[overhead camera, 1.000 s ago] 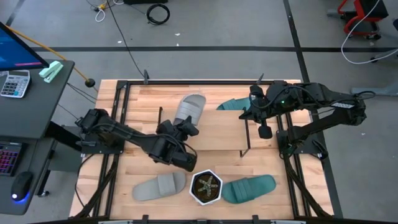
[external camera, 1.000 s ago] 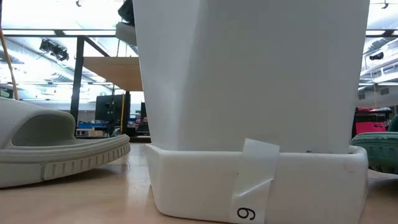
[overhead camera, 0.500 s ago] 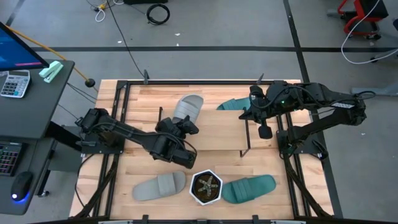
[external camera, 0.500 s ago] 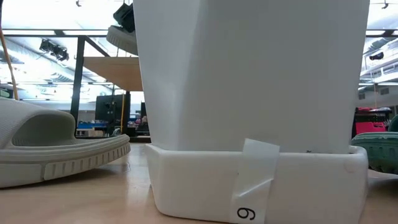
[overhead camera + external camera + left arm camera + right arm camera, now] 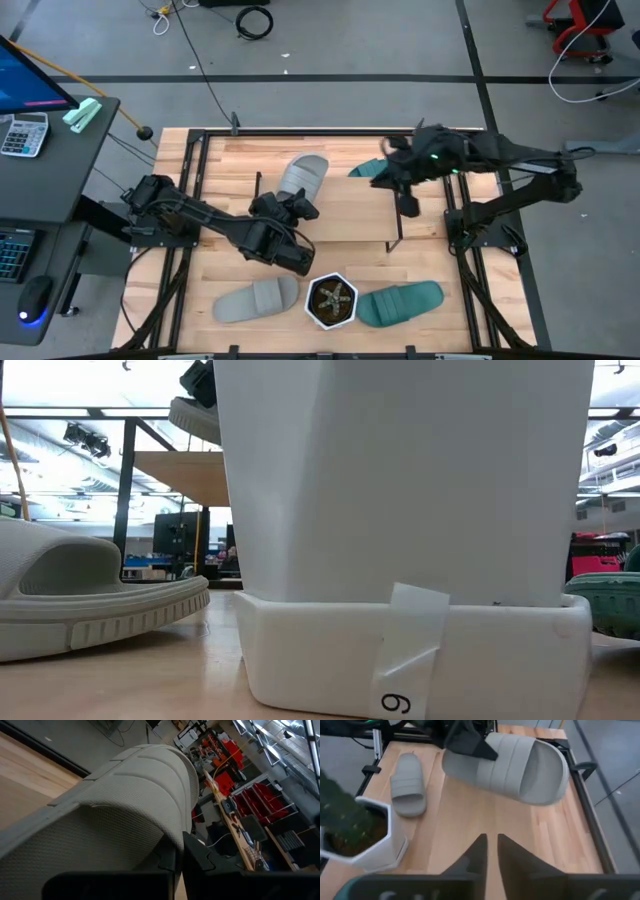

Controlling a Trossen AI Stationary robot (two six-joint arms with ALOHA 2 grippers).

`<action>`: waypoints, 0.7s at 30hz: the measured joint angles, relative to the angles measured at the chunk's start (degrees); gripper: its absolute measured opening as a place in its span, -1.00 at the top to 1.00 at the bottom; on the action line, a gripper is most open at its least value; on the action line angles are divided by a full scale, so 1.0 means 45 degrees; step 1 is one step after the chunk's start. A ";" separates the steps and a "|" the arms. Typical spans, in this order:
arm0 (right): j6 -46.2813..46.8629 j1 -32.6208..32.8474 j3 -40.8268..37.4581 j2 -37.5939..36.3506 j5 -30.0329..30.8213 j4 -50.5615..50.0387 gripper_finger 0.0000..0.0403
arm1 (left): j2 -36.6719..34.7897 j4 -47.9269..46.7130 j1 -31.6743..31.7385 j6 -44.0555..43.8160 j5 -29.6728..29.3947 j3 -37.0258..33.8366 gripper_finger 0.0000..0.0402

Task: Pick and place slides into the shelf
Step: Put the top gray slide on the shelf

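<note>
My left gripper (image 5: 291, 207) is shut on a light grey slide (image 5: 304, 177) and holds it in the air over the shelf (image 5: 345, 222), a low rack with a wooden top and black legs. The low view shows that slide (image 5: 195, 418) high above the table. My right gripper (image 5: 393, 176) is opening and touches nothing; it hovers by the shelf's far right corner over a teal slide (image 5: 366, 168) that it partly hides. A second grey slide (image 5: 257, 299) and a second teal slide (image 5: 401, 304) lie flat on the table's near part. My left gripper holds the grey slide at its near end, beside the ribbed strap (image 5: 145, 790), coming at it from the table's near-left side. The slide fills the left wrist view and hides the place of contact. It is lifted clear, its open toe (image 5: 547, 767) pointing toward the far edge.
A white hexagonal pot with a plant (image 5: 332, 301) stands between the two slides at the near edge and blocks most of the low view (image 5: 400, 530). Black frame rails run along the table's left and right sides. A desk with a calculator (image 5: 24, 133) stands left of the table.
My right gripper has swung toward the table's left, from beyond the shelf's right leg to over the teal slide, and begun to open. My left gripper has stayed in place with the grey slide still lifted.
</note>
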 joint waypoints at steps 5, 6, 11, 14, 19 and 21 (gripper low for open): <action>-0.0308 -0.1095 0.0000 0.1223 -0.0999 0.1056 0.35 | -0.0011 0.0083 -0.0104 0.0001 -0.0238 0.0000 0.94; -0.0464 -0.1342 0.0000 0.1430 -0.0996 0.1064 0.28 | -0.0019 0.0080 -0.0130 0.0000 -0.0245 0.0000 0.94; -0.0955 -0.2683 0.0000 0.2129 -0.1548 0.1360 0.02 | -0.0019 0.0213 -0.0303 0.0000 -0.0320 0.0000 0.94; -0.0381 -0.3576 0.0000 0.2473 -0.3179 0.2154 -0.04 | -0.0019 0.0353 -0.0411 0.0000 -0.0383 0.0000 0.94; 0.0982 -0.4665 0.0000 0.3219 -0.5971 0.3622 -0.04 | -0.0019 0.0447 -0.0423 0.0000 -0.0483 0.0000 0.94; 0.1186 -0.4874 0.0000 0.3543 -0.6585 0.3938 -0.03 | -0.0019 0.0454 -0.0423 0.0000 -0.0480 0.0000 0.94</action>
